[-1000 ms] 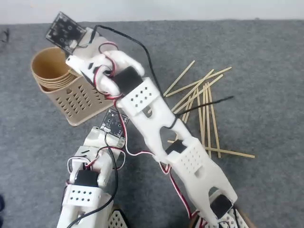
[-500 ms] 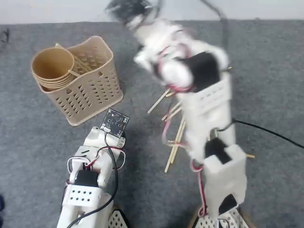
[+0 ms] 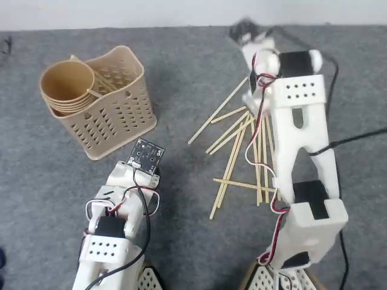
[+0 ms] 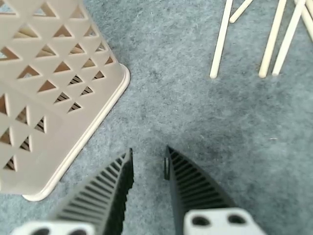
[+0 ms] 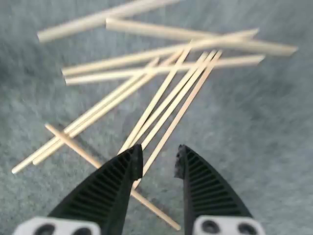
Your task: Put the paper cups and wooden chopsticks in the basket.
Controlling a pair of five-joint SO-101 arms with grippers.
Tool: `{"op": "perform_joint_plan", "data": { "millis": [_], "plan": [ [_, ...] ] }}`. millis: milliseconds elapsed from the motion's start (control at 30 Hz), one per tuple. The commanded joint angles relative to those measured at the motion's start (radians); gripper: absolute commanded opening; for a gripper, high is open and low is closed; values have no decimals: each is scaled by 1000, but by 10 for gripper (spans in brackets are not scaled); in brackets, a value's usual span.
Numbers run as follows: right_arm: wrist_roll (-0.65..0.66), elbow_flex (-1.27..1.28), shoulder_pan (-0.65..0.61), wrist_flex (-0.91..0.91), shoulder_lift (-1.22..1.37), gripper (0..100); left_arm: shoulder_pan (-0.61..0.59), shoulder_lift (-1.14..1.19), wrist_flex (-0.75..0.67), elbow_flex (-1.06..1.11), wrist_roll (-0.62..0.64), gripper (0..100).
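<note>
The tan basket [image 3: 115, 115] stands at the far left with a stack of paper cups [image 3: 66, 81] in its left corner and a few wooden chopsticks [image 3: 104, 83] beside them. Several loose chopsticks [image 3: 239, 142] lie fanned on the grey carpet right of centre. My right arm [image 3: 299, 121] stretches up the right side past them. Its gripper [image 5: 157, 149] hangs just over the chopstick pile [image 5: 161, 68], jaws a narrow slit apart and empty. My left gripper [image 4: 149, 154] rests low by the basket's near corner [image 4: 54, 98], slightly open and empty, with chopstick ends [image 4: 220, 44] beyond it.
Grey carpet [image 3: 181, 66] covers the whole work area, with bare carpet between basket and pile. The left arm's body [image 3: 115, 229] sits at the bottom left. Cables [image 3: 357, 136] trail off to the right of the right arm.
My right arm has swung from over the basket across to the far right, above the loose chopsticks. The basket's inside is uncovered now. The left arm has kept still.
</note>
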Motion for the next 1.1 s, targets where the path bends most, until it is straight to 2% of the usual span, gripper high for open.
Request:
{"op": "perform_joint_plan", "data": {
  "millis": [0, 367, 767, 1067],
  "plan": [
    [11, 144, 27, -101, -58, 118, 3, -14, -28, -10, -12, 94],
    [6, 532, 35, -406, -58, 118, 3, -14, -28, -10, -12, 94],
    [6, 678, 25, -559, -56, 118, 3, -14, -28, -10, -12, 94],
    [6, 707, -13, -593, -18, 118, 3, -14, -28, -8, -12, 94]
  ]
}}
